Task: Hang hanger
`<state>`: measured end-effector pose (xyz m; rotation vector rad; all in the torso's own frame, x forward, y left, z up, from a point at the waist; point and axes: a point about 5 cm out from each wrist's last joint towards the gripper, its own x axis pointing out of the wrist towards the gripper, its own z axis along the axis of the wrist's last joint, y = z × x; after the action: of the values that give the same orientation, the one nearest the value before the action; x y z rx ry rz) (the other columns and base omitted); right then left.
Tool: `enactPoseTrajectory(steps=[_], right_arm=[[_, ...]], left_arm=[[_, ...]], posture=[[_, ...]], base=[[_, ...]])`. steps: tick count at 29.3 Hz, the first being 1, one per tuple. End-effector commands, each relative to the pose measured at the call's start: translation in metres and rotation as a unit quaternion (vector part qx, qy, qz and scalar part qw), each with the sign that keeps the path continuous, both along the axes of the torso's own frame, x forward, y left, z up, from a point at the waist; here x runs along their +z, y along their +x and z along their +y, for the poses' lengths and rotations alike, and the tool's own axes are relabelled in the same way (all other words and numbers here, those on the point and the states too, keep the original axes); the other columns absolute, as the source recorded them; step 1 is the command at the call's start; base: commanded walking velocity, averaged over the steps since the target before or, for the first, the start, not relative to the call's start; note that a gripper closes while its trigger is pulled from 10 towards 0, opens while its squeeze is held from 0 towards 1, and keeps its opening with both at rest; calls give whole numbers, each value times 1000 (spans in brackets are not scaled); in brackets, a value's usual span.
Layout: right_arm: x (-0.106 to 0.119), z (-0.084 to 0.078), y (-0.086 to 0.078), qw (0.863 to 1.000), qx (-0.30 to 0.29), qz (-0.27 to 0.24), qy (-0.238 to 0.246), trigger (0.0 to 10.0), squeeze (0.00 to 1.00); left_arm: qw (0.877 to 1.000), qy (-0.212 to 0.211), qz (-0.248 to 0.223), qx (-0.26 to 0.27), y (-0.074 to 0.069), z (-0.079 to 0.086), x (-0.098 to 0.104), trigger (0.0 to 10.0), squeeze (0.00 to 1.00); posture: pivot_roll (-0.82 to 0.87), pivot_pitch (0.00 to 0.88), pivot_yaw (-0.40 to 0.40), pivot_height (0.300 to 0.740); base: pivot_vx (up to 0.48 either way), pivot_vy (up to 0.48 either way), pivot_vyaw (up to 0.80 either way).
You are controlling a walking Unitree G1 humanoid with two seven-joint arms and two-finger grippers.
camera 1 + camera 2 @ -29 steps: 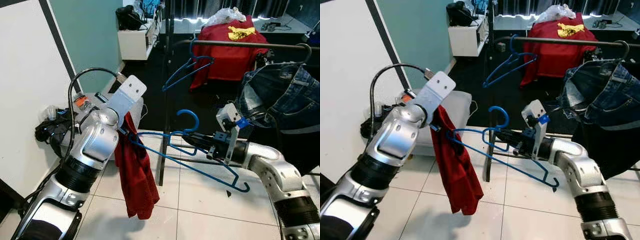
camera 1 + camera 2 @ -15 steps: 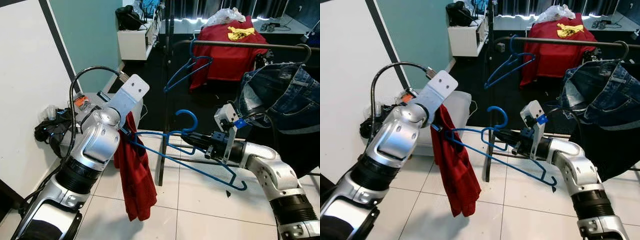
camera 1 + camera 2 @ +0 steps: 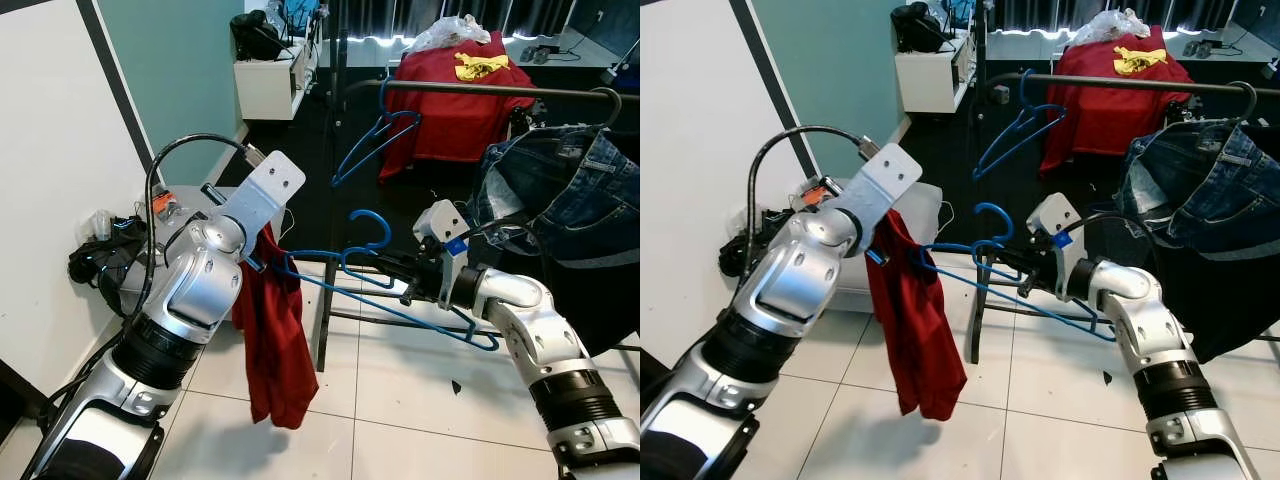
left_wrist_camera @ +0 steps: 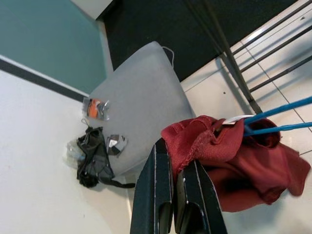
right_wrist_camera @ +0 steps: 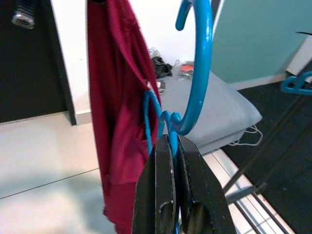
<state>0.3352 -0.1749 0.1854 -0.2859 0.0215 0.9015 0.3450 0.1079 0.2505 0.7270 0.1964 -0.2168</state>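
A blue plastic hanger [image 5: 204, 58] is held level in front of me, hook up, below the dark clothes rail [image 3: 480, 90]. My right gripper [image 3: 405, 287] is shut on the hanger's neck just under the hook. A dark red garment [image 3: 275, 350] droops from the hanger's left end. My left gripper [image 4: 176, 151] is at that end, fingers together on the garment's top edge; in the eye views its wrist plate [image 3: 265, 190] hides the fingers.
A second blue hanger [image 3: 375, 135] and blue jeans [image 3: 560, 190] hang on the rail. The rack's black post [image 3: 330, 200] stands just behind the held hanger. A grey cushion [image 4: 141, 97] and cables lie by the left wall, and a red shirt [image 3: 450, 110] is behind the rack.
The right gripper has shifted the hanger slightly, at about the same height. The red garment and the left arm shifted slightly with it.
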Motion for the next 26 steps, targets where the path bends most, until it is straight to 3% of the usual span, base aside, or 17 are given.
enactPoseTrajectory(steps=[1, 8, 13, 17, 18, 19, 21, 26], right_arm=[[1, 6, 1, 1000, 17, -8, -7, 10000, 0], [4, 15, 0, 997, 67, -22, -26, 10000, 0], [1, 18, -2, 995, 89, -17, -38, 10000, 0], [-11, 22, -4, 988, 121, -4, -91, 10000, 0], [-18, 22, -4, 983, 132, -1, -127, 10000, 0], [-18, 22, -4, 983, 132, -1, -127, 10000, 0], [-26, 17, 2, 973, 119, -8, -197, 10000, 0], [-28, 13, 9, 970, 89, -12, -225, 10000, 0]], left_arm=[[1000, 6, -10, -18, -3, -1, 3, 10000, 0], [997, 9, 10, -74, -7, -11, -3, 10000, 0], [996, 11, 15, -82, -8, -12, -4, 10000, 0], [996, 13, 14, -87, -5, -11, -3, 10000, 0], [996, 12, 12, -87, -3, -8, -1, 10000, 0], [996, 12, 12, -87, -3, -8, -1, 10000, 0], [995, 10, 14, -94, -1, -4, 3, 10000, 0], [993, 11, 21, -113, -4, -2, 7, 10000, 0]], posture=[[6, 42, 34, 740], [3, 43, 40, 740], [1, 43, 40, 740], [0, 41, 36, 740], [-1, 40, 37, 740], [-1, 40, 37, 740], [-1, 41, 35, 740], [3, 42, 33, 740]], base=[[0, 0, 0], [0, 0, 0], [0, 0, 0], [0, 0, 0], [0, 0, 0], [0, 0, 0], [0, 0, 0], [0, 0, 0]])
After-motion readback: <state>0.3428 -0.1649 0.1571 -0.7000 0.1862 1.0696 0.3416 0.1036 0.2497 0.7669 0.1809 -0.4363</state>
